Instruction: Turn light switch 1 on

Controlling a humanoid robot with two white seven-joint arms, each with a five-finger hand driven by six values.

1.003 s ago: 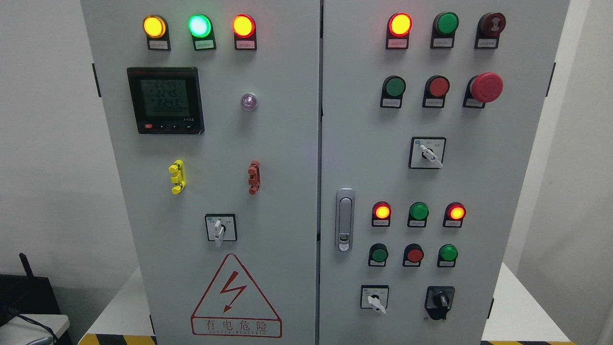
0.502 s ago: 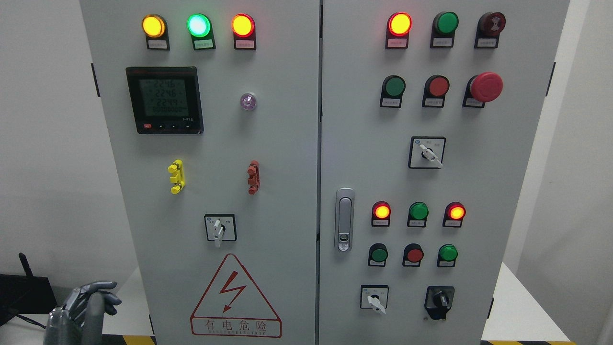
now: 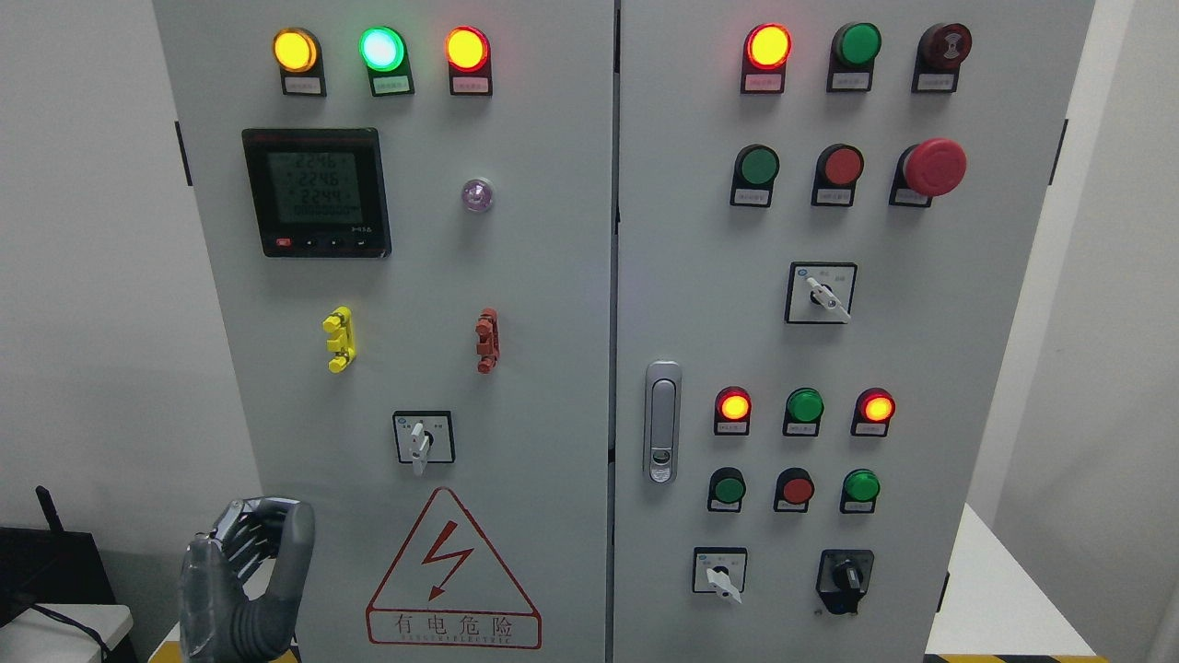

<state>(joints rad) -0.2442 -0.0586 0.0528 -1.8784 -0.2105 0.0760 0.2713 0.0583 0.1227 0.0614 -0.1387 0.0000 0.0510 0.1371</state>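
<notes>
Pale grey cabinet w/ two doors [image 3: 516,276]: painted sheet metal, smooth, matt-to-satin. Round pilot lamps [image 3: 382,48]: glossy translucent plastic. Black square meter [image 3: 316,191]: glossy plastic face. Chromed door latch [image 3: 662,422]: shiny metal. Dark grey robot left hand [image 3: 244,580]: smooth, semi-gloss (plastic or metal, can't tell). Red mushroom button [image 3: 935,166]: satin plastic.

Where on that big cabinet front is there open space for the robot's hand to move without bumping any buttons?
Bare metal lies between the yellow clip and red clip, and on the right door beside the rotary switch above the door handle. The button cluster is crowded. The left hand is low, beside the warning triangle.
</notes>
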